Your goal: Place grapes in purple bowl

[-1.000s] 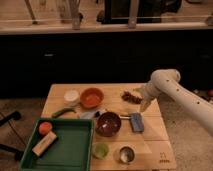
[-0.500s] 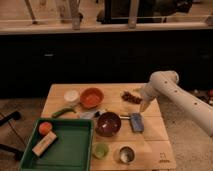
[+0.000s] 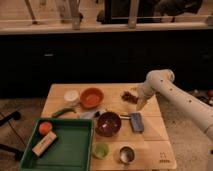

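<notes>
The grapes (image 3: pixel 129 95) are a dark red bunch lying on the wooden table (image 3: pixel 155 135) near its far right edge. The purple bowl (image 3: pixel 108 123) sits in the middle of the table, to the left and in front of the grapes. My gripper (image 3: pixel 140 103) hangs from the white arm (image 3: pixel 175 95) that reaches in from the right. It is just right of and slightly in front of the grapes, close above the table.
An orange bowl (image 3: pixel 91 97) and a white cup (image 3: pixel 72 96) stand at the back left. A green tray (image 3: pixel 62 145) holds an orange fruit (image 3: pixel 45 127) and a block. A blue sponge (image 3: pixel 136 122), a green cup (image 3: pixel 101 149) and a metal cup (image 3: pixel 126 155) lie around the purple bowl.
The arm has shifted slightly, bringing the gripper a little closer to the grapes. The objects on the table have not moved.
</notes>
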